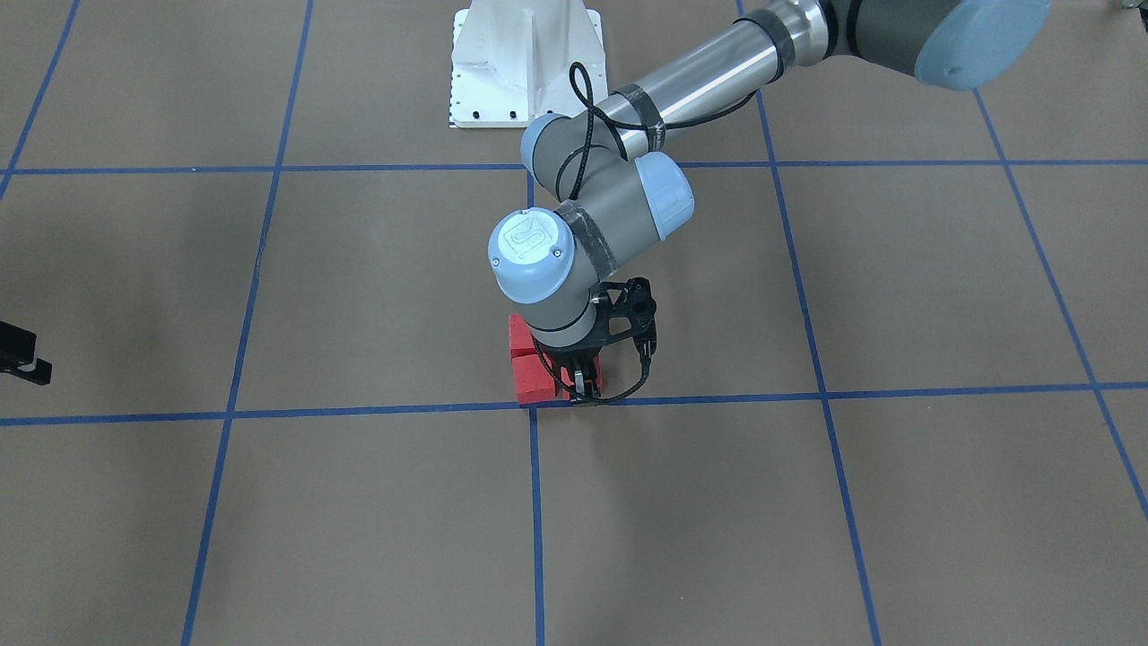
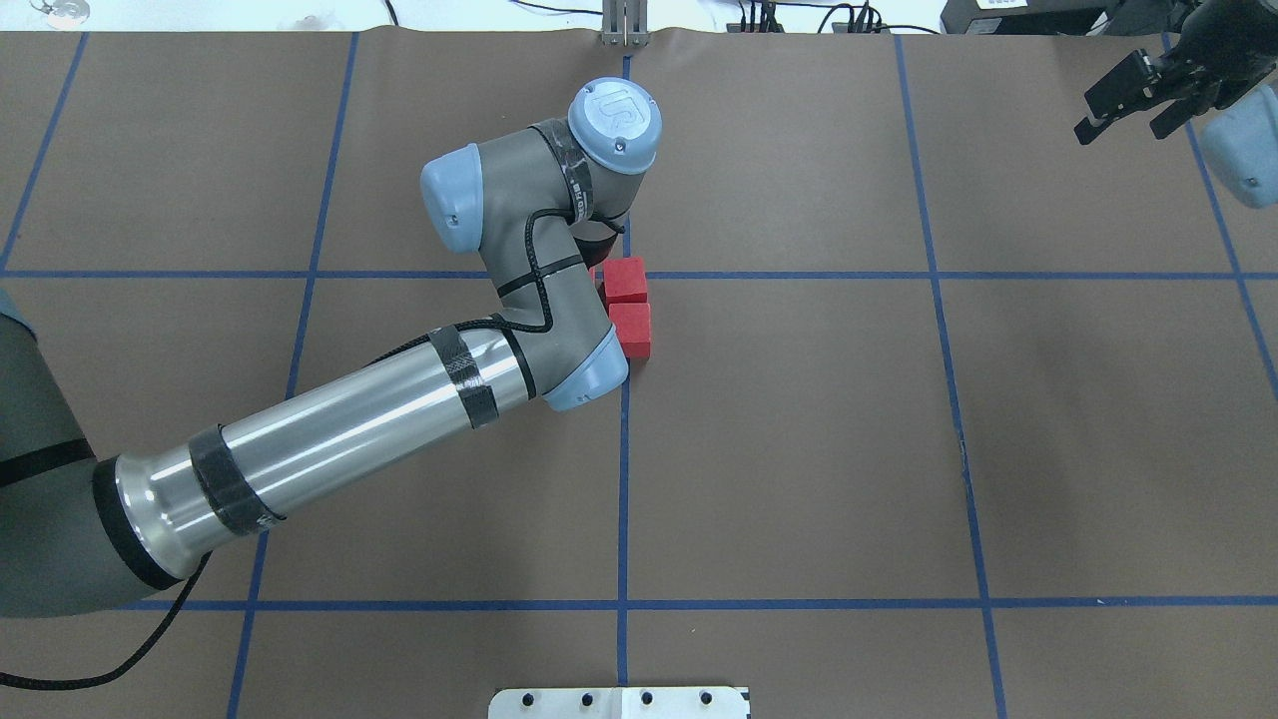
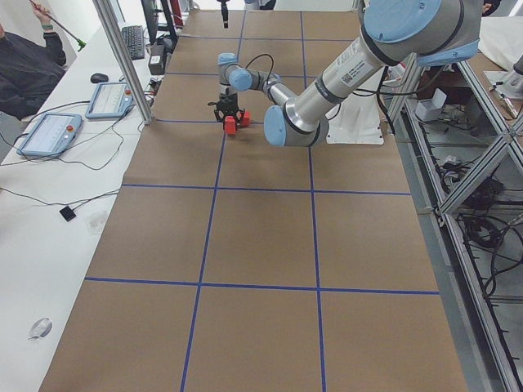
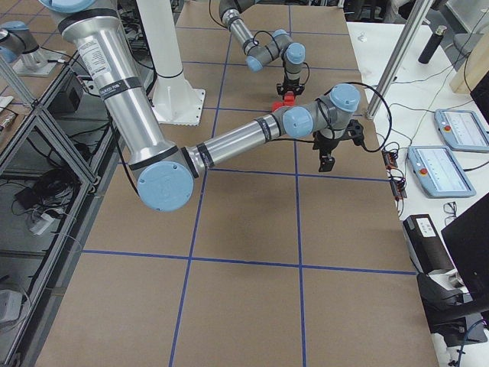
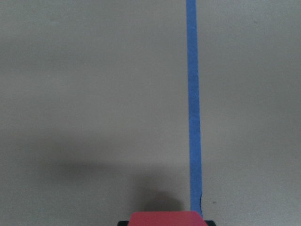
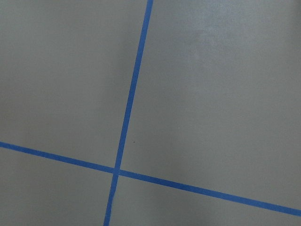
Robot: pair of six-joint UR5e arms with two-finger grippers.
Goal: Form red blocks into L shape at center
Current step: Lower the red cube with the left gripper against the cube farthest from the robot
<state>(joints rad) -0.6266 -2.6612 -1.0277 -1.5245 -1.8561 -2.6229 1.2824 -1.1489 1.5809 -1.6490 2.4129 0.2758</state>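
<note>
Matte red blocks (image 2: 630,330) sit in the middle of the counter (image 2: 799,449). The left hand (image 1: 581,386), pointing straight down, seemingly clamps one. The right hand (image 2: 1123,120) hovers spread and empty near a corner.

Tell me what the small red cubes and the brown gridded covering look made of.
The small red cubes: probably foam or painted wood; matte, no glare, crisp edges. The brown gridded covering: likely kraft paper; dull, wavy far edge. The blue lines: seemingly tape.
</note>
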